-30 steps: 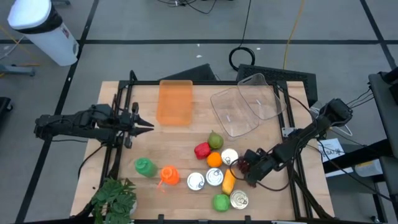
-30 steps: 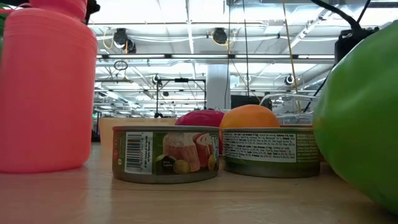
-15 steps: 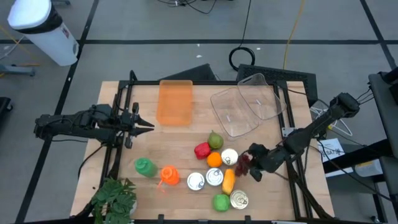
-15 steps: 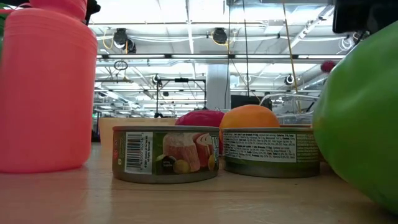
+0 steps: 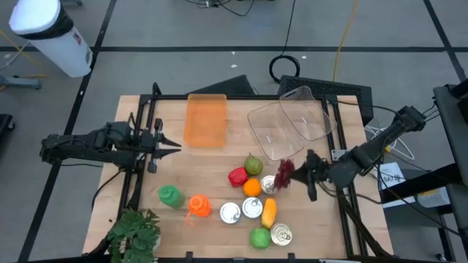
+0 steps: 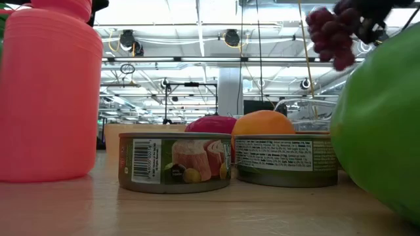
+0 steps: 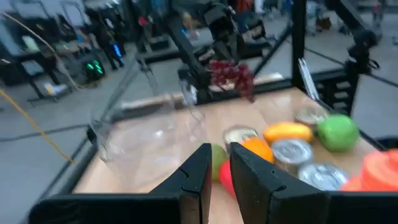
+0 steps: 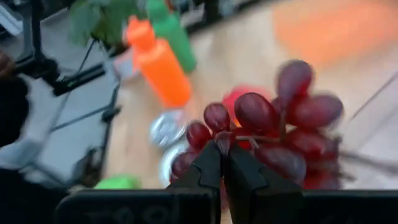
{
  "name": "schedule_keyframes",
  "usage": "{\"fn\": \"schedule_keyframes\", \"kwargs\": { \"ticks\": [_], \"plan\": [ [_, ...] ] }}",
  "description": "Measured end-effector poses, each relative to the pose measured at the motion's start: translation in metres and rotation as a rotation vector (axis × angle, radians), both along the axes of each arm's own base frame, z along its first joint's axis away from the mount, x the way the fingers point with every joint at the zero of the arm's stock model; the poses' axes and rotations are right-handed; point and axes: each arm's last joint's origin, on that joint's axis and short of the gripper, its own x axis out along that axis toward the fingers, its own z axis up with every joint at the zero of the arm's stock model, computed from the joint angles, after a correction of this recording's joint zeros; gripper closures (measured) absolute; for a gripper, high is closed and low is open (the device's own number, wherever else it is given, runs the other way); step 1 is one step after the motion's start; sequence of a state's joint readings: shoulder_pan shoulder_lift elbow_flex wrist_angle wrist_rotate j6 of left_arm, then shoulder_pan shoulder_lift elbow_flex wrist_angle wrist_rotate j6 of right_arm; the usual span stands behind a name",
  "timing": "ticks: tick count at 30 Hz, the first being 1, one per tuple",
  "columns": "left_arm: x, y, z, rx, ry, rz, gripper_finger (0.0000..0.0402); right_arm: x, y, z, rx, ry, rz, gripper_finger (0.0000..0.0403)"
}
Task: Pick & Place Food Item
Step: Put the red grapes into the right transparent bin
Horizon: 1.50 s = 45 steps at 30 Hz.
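A bunch of dark red grapes point(image 5: 284, 174) hangs in the air over the table's right half, above the cans and fruit, held by my shut right gripper point(image 5: 297, 175). The grapes also show high up in the low view point(image 6: 331, 29) and the left wrist view point(image 7: 231, 74). At the table's left edge, my left gripper point(image 5: 178, 147) stays partly open and holds nothing. Two clear containers point(image 5: 281, 128) lie at the far right, and an orange tray point(image 5: 206, 120) at the far middle. My right gripper pinches the bunch's stem point(image 8: 222, 144) between its two fingertips, at the end of the bunch nearest the gripper. The fingers come from the table's right, slanting slightly down. The grapes point(image 8: 273, 124) hang beyond the fingertips, lifted clear of the table.
Below the grapes lie a pear point(image 5: 254, 164), a red fruit point(image 5: 238, 176), an orange point(image 5: 252, 187), several cans point(image 5: 252, 208), a yellow-orange item point(image 5: 268, 212) and a green apple point(image 5: 259, 237). A green bottle point(image 5: 170, 195), an orange bottle point(image 5: 199, 207) and a plant point(image 5: 135, 234) stand near left.
My right gripper has risen from the table beside the cans and gone toward the far edge, its wrist turning. The grapes have come up with it, lifted clear of the table.
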<state>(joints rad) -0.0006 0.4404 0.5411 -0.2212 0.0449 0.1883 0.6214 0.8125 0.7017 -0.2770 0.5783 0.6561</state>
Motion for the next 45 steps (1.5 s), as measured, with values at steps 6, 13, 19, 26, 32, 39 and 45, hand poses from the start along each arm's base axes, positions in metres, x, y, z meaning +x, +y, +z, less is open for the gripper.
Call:
{"fn": "schedule_keyframes", "kwargs": {
  "ticks": [6, 13, 19, 26, 32, 39, 45],
  "plan": [
    [0.0, 0.005, 0.007, -0.003, -0.077, 0.168, 0.033, -0.011, -0.026, 0.02, -0.333, -0.123, -0.223, 0.0402],
    [0.004, 0.009, 0.005, -0.034, -0.06, 0.335, 0.033, -0.015, -0.057, 0.025, -0.529, -0.062, -0.554, 0.0402],
    [0.012, 0.01, 0.001, -0.012, -0.016, 0.339, 0.033, -0.012, -0.079, 0.018, -0.572, 0.013, -0.727, 0.0402],
    [0.02, 0.01, -0.004, 0.033, 0.032, 0.334, 0.033, -0.014, -0.115, -0.025, -0.606, 0.19, -0.94, 0.0403],
    [0.022, 0.01, -0.006, 0.007, 0.041, 0.337, 0.033, -0.02, -0.143, -0.047, -0.529, 0.262, -1.015, 0.04],
    [0.023, 0.01, -0.006, -0.012, 0.041, 0.34, 0.033, -0.026, -0.161, -0.06, -0.451, 0.282, -0.99, 0.0354],
    [0.023, 0.01, -0.006, -0.013, 0.04, 0.34, 0.033, -0.027, -0.167, -0.059, -0.424, 0.258, -0.99, 0.0245]
  ]
}}
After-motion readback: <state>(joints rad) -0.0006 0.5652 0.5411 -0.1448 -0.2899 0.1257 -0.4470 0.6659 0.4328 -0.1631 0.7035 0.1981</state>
